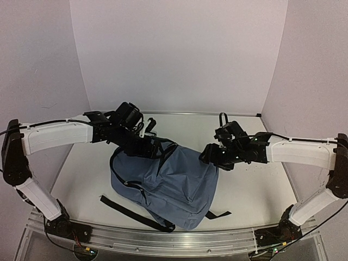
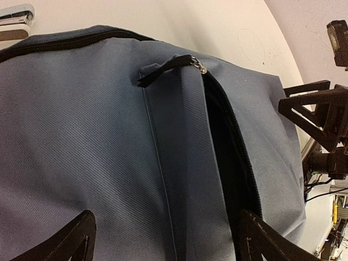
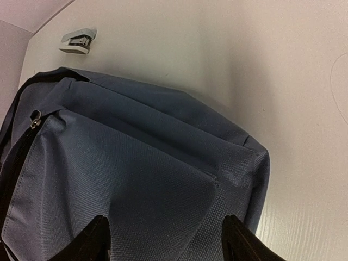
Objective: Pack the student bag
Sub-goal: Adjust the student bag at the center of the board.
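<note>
Slate-blue student bag point(image 1: 168, 187) is lying slumped on the table point(image 1: 255, 185) — both sets of jaws gaping wide.
The left gripper point(image 2: 166, 236) is hovering over the part-open zipper point(image 2: 198, 64) and the right gripper point(image 3: 163, 239) over the far right corner, neither pinching anything — I'm guessing they're lining up to spread the mouth.

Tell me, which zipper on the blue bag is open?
The zipper with the silver pull gapes, showing dark inside; the other zipper near the stapler is shut.

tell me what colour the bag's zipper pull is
Silver zipper pull, clearest in left wrist view.
</note>
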{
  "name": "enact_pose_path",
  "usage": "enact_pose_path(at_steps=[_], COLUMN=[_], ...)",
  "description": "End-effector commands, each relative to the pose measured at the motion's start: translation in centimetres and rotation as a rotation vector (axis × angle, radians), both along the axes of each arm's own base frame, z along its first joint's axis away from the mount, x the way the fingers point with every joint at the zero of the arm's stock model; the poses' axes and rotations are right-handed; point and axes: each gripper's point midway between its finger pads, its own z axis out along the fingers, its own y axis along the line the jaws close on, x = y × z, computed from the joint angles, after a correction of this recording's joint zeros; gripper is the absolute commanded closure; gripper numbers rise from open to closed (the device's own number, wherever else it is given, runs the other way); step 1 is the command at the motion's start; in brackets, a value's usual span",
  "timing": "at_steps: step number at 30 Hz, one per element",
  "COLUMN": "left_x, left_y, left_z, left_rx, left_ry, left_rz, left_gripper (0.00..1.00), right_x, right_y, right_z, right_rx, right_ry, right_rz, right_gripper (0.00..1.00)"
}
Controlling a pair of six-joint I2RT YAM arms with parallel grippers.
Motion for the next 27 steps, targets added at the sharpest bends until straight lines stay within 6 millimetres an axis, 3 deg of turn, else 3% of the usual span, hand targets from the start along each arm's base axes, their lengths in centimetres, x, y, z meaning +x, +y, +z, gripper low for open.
enact_pose_path(at_steps=[1,3,5,9,11,13,19,25,26,27], left_x=[1.5,1.7,1.8,1.3,0.8,0.0,-2.0,-2.6,-2.3,-1.7], left_y=[-0.8,-0.8,-0.9,-1.3,-1.5,-1.6,-2.5,-3.8,-3.7,-3.4], left_z=[1.1,0.5,0.1,-0.8,-0.9,-1.3,-1.0,-0.1,-0.5,-1.0], left_rx=[-0.035,-0.026,-0.027,-0.028,-0.042,-0.063,-0.171,-0.365,-0.367,-0.356], left_ry=[-0.008,0.002,0.016,0.050,0.064,0.085,0.153,0.213,0.212,0.200], left_rz=[-0.003,0.002,-0.005,-0.036,-0.060,-0.090,-0.141,-0.106,-0.074,-0.033], left_gripper=[0.10,0.12,0.22,0.71,0.89,0.97,1.00,1.00,1.00,1.00], right_x=[0.3,0.1,0.2,0.6,1.2,1.9,6.5,11.3,11.5,11.7], right_y=[1.4,1.8,1.8,1.5,1.3,1.2,1.3,1.4,1.4,1.4], right_z=[-0.8,-0.9,-0.8,-0.5,0.0,0.6,2.5,2.6,2.7,3.1], right_rx=[0.041,0.054,0.056,0.037,0.018,-0.009,-0.115,-0.288,-0.307,-0.318], right_ry=[0.005,0.017,0.012,-0.019,-0.051,-0.092,-0.212,-0.276,-0.275,-0.276], right_rz=[0.014,0.029,0.026,0.018,0.012,0.013,0.018,0.023,0.027,0.025], right_gripper=[0.39,0.44,0.54,0.92,1.00,1.00,1.00,1.00,0.96,0.82])
